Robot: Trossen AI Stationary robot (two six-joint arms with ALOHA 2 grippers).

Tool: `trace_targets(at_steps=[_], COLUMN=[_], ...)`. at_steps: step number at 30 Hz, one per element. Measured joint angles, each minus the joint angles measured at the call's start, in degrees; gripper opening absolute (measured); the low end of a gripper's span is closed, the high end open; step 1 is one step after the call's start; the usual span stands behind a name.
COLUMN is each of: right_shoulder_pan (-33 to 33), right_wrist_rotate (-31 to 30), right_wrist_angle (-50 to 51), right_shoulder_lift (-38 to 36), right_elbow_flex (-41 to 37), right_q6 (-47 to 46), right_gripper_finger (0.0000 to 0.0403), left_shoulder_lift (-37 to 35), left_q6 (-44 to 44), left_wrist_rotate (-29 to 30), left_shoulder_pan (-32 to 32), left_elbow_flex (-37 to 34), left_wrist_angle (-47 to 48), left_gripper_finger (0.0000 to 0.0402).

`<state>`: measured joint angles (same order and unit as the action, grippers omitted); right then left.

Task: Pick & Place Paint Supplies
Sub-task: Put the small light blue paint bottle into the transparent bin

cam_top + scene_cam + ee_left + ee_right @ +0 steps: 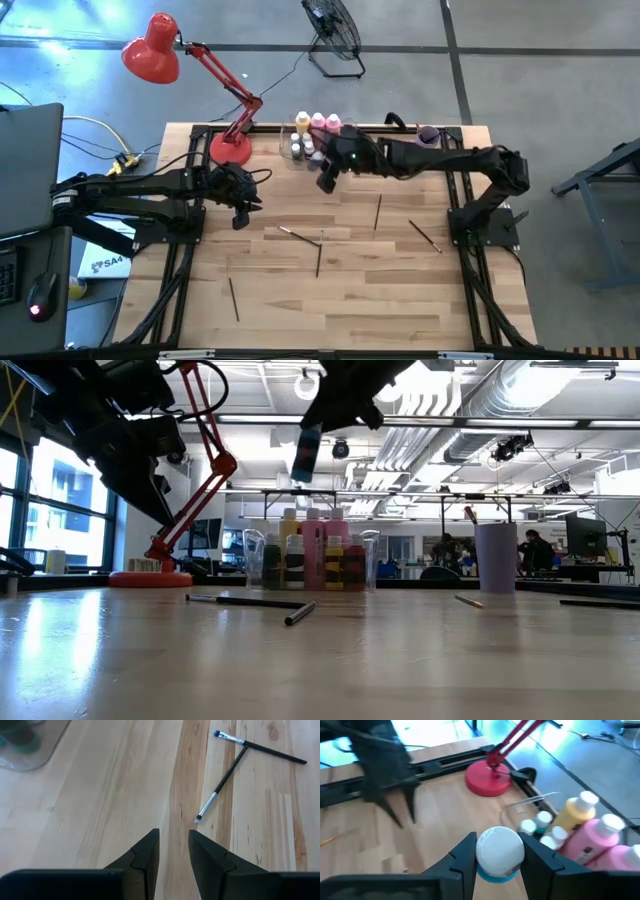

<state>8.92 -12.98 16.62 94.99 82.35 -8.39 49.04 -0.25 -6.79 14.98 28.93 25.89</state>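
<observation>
Workshop floor is surrounding the pale wooden table (pixel 330 290), where a red desk lamp (pixel 150 48) is leaning over the upper left of the high view. At the left of that frame we are keeping the left gripper (pixel 240 212) hovering above bare wood; its fingers are standing a little apart with nothing between them, as its wrist view shows. Loose paintbrushes (pixel 300 236) are lying across the middle of the table.

Right of centre, near the top, we are holding a small white-capped bottle (pixel 499 854) in the right gripper (pixel 326 181), the fingers pressing on its sides just under the cap, high above the table. We judge the grip shallow: the bottle could be slipping and falling onto the wood. Lowering it could also be knocking the crowded bottles over.

Just beyond, the clear plastic bin (pixel 292 141) is holding three taller bottles (pixel 318 122), one yellow and two pink, with tiny white-capped bottles (pixel 302 150) packed in front. Further right, the lilac cup (pixel 428 134) is standing at the table's back edge; we cannot tell what is in it.
</observation>
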Motion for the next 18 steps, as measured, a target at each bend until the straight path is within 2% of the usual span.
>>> trace_targets(at_steps=[7,18], right_shoulder_pan=[4.2,10.6], right_wrist_rotate=[3.1,2.4], right_wrist_angle=[-2.1,-2.2], right_shoulder_lift=[3.3,4.8], right_elbow_flex=[0.0,0.0], right_q6=[2.2,0.7], right_gripper_finger=[0.0110,0.0115], left_shoulder_lift=[0.0,0.0], left_q6=[0.0,0.0], left_wrist_rotate=[0.0,0.0], left_shoulder_pan=[0.0,0.0], left_elbow_flex=[0.0,0.0], left_wrist_angle=[-0.5,-0.5], left_gripper_finger=[0.0102,0.0102])
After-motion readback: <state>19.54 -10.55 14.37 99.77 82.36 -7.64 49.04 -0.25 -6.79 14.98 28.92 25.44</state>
